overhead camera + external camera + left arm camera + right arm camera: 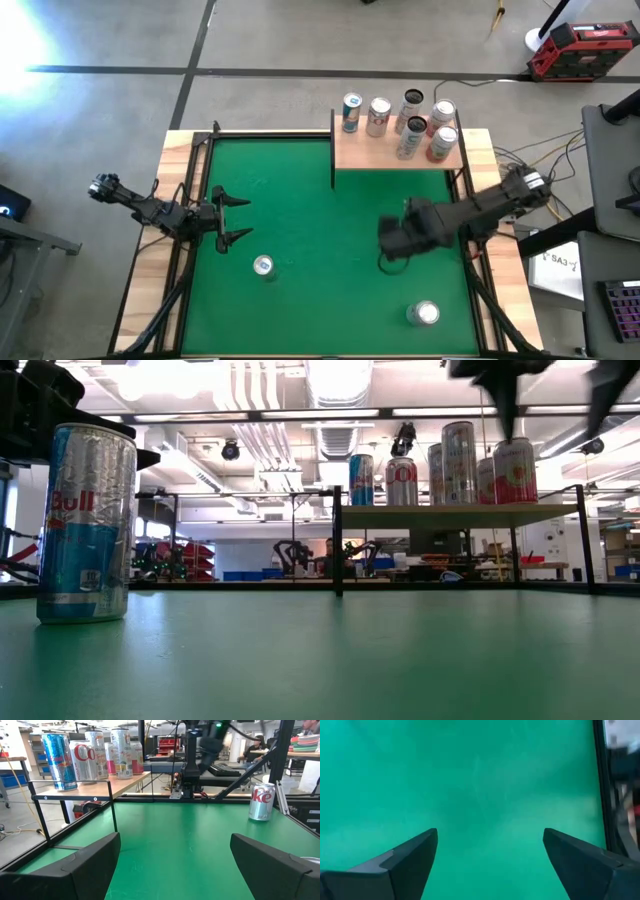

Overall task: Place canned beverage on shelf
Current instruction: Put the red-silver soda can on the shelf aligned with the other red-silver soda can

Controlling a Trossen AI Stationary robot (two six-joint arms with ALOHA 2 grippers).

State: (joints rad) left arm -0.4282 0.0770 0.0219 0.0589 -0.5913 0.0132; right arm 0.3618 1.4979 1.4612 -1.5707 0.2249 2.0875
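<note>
Right jaws: the right gripper [385,262] hangs over the middle-right of the green tabletop [300,200], jaws apart with nothing between them; in the right wrist view only bare green felt shows between its two dark fingers [405,862].
Left jaws: the left gripper [238,218] waits at 9 o'clock near the tabletop's edge, jaws apart and empty.
Shelf: the shelf [360,152], a pale wooden board on thin black posts, stands at 1 o'clock on the tabletop, well apart from both grippers.
Cans on shelf: six upright cans [400,122] stand on it, two of them on the right part near its front edge; a blue-and-silver one, a red-lettered silver one and pink-labelled ones can be made out.
Blue can: a blue-and-silver can [263,266] stands upright on the felt at 7 o'clock, near the left gripper and just past its fingertips toward the front edge.
Silver can: a silver cola can [424,314] stands upright at 5 o'clock, near the front edge, apart from the right gripper; its label is probably a diet cola, though only part of it shows.
</note>
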